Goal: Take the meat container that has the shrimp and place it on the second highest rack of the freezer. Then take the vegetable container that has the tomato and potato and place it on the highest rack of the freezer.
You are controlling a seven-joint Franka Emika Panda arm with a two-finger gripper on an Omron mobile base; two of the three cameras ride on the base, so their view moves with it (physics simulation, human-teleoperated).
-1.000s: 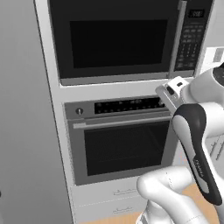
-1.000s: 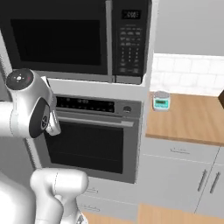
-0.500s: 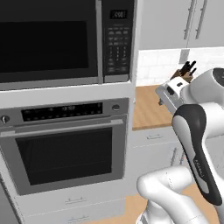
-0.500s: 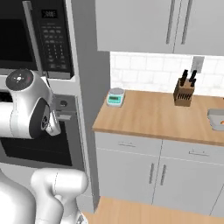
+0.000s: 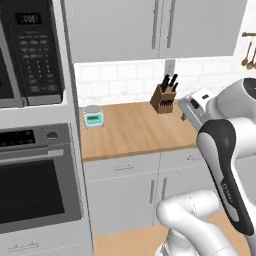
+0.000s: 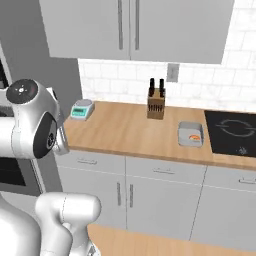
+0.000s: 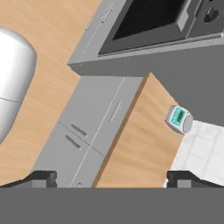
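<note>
- Where the arm crosses the left base view, it hides the counter's right end, while the right base view shows the meat container (image 6: 191,134) there, just left of the black cooktop (image 6: 231,131).
- The shrimp (image 6: 193,136) is a tiny orange blur inside.
- The gripper (image 7: 111,178) gapes wide, holding nothing.
- On the wooden counter (image 6: 125,129) stand a knife block (image 6: 156,103) and a kitchen scale (image 6: 82,109), under grey cabinets (image 6: 131,27).

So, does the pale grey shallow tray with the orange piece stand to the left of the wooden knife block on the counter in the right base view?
No, the pale grey shallow tray lies right of the wooden knife block, near the black cooktop.
</note>
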